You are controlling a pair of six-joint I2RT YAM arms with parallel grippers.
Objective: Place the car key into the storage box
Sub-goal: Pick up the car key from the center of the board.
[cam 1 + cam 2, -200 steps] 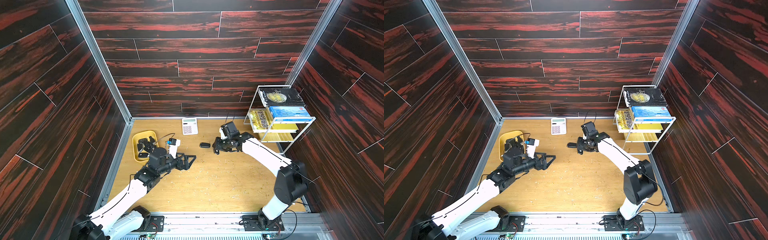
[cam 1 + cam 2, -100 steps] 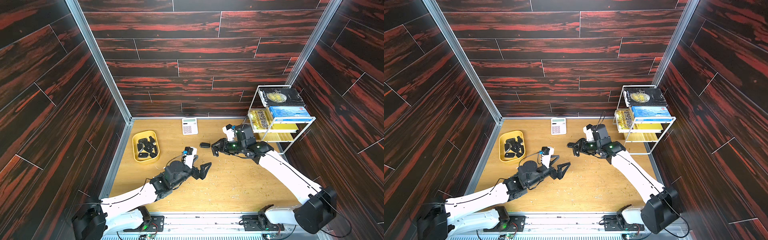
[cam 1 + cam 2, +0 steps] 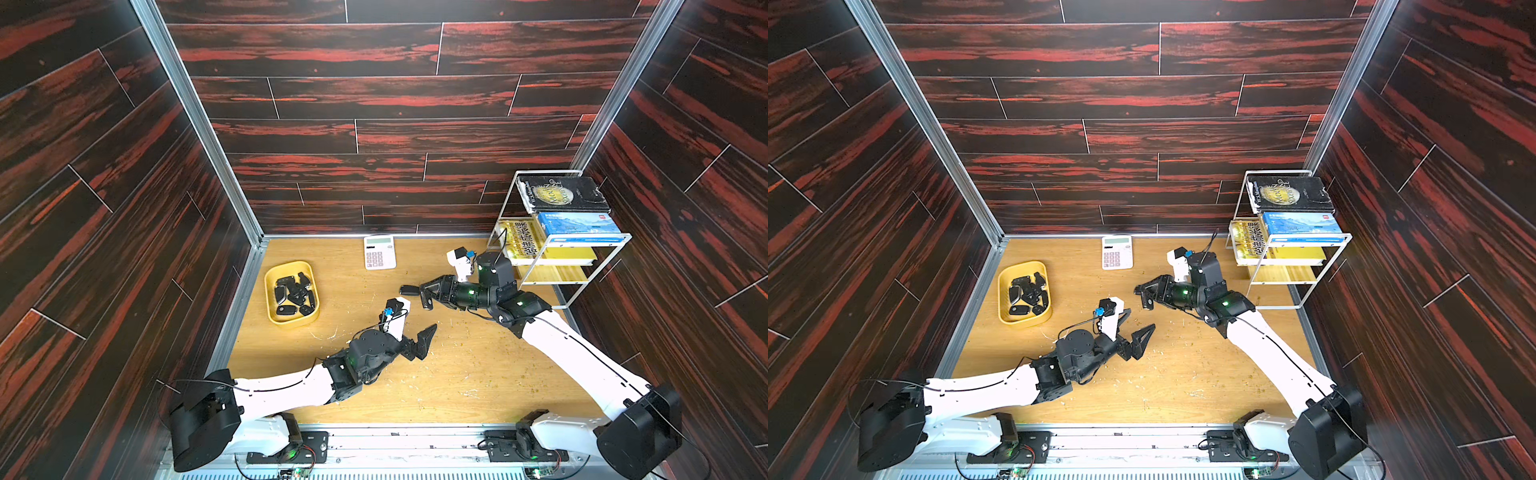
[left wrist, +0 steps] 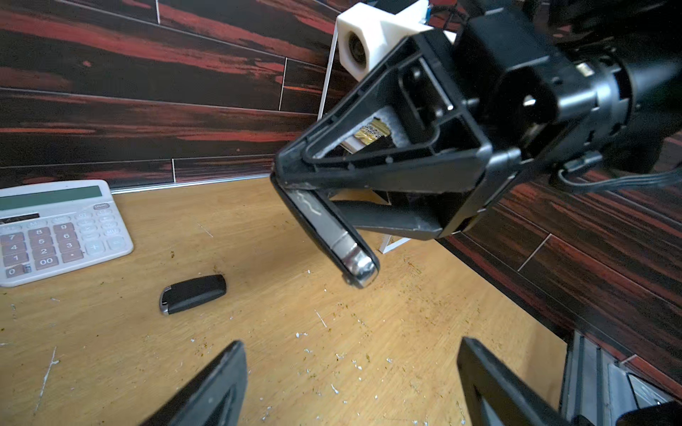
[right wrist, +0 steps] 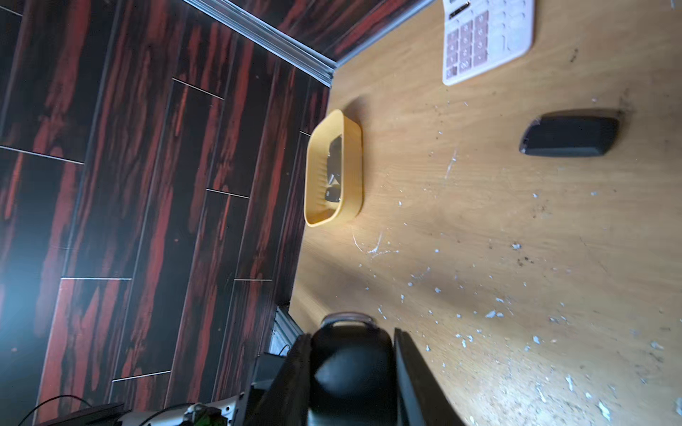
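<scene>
In the middle of the table [image 3: 478,374], a little to the right, the right gripper [image 3: 424,294] is closed narrowly on a black car key [image 4: 332,236] and holds it clear of the wood. The key hangs slanting down from the fingertips, its silver end lowest. In the right wrist view the same key fills the gap between the two fingers.

Just nearer and slightly left, the left gripper [image 3: 1136,327] points toward the held key with its jaws spread wide and nothing between them.

The storage box [image 3: 269,293], a shallow yellow tray, sits at the left edge of the table, well apart from the held key. Several other keys [image 3: 296,293] lie in a heap inside it.

A second key [image 4: 193,293] lies flat on the table just left of the right gripper's tip, touching neither arm. A white calculator [image 3: 379,252] lies against the far wall between the box and the arms. At the far right stands a white wire book rack [image 3: 582,286] with books on its shelves.
</scene>
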